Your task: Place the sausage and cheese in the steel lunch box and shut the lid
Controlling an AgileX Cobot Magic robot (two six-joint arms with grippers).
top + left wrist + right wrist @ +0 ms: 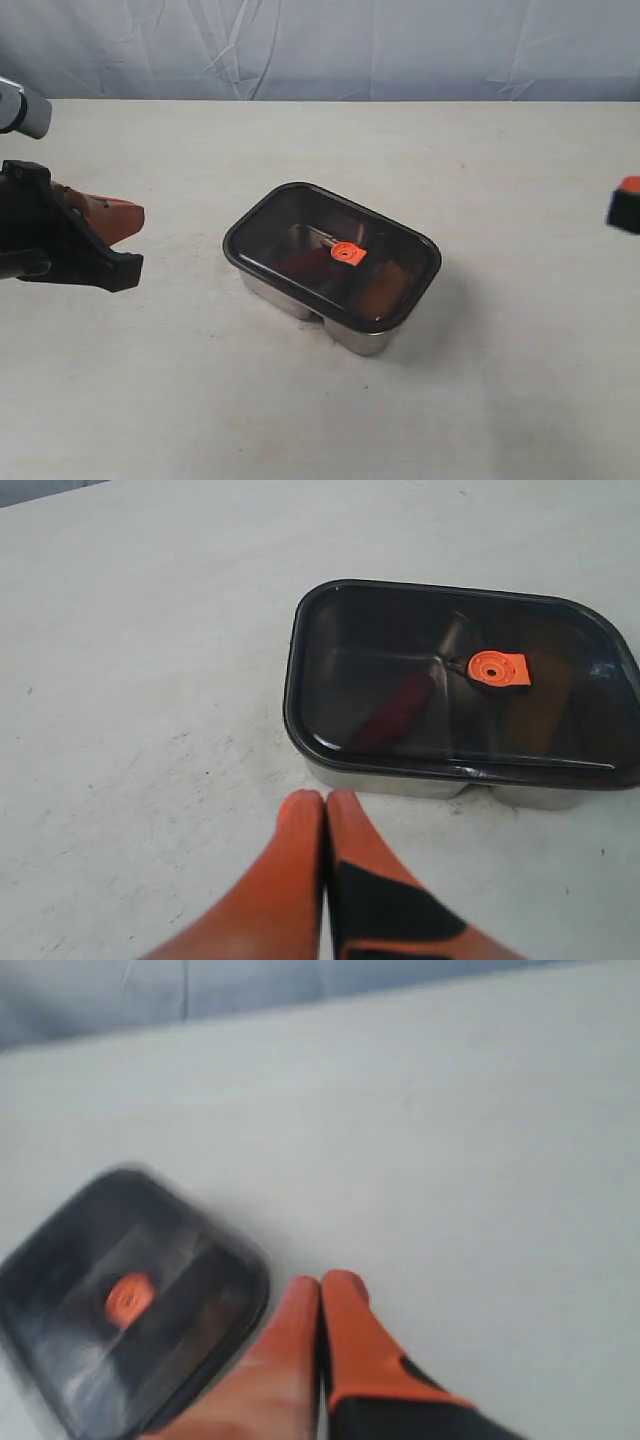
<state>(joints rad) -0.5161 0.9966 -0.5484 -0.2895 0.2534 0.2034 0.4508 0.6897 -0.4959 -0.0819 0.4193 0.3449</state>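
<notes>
Smoky dark plastic covers the steel lunch box. The lid sits square on its rim with the orange valve tab at its centre, near the middle of the surface. Through the lid you can make out the sausage as a dark red streak in one compartment. The cheese shows as a brownish-orange block in the other. Both food pieces therefore look to be in, and the lid is on.

You cannot tell from these views whether the lid is pressed fully home. In the left wrist view the seam along the near side looks even, with no gap showing.

Your left gripper has its orange fingers pressed together on nothing. It hovers over bare surface a little apart from the box's long side. Your right gripper is likewise closed and empty. Its own view is blurred, and the exterior view catches only its edge at the right border, well apart from the box.

The job looks done or nearly so, and at most a check of the seal remains.
</notes>
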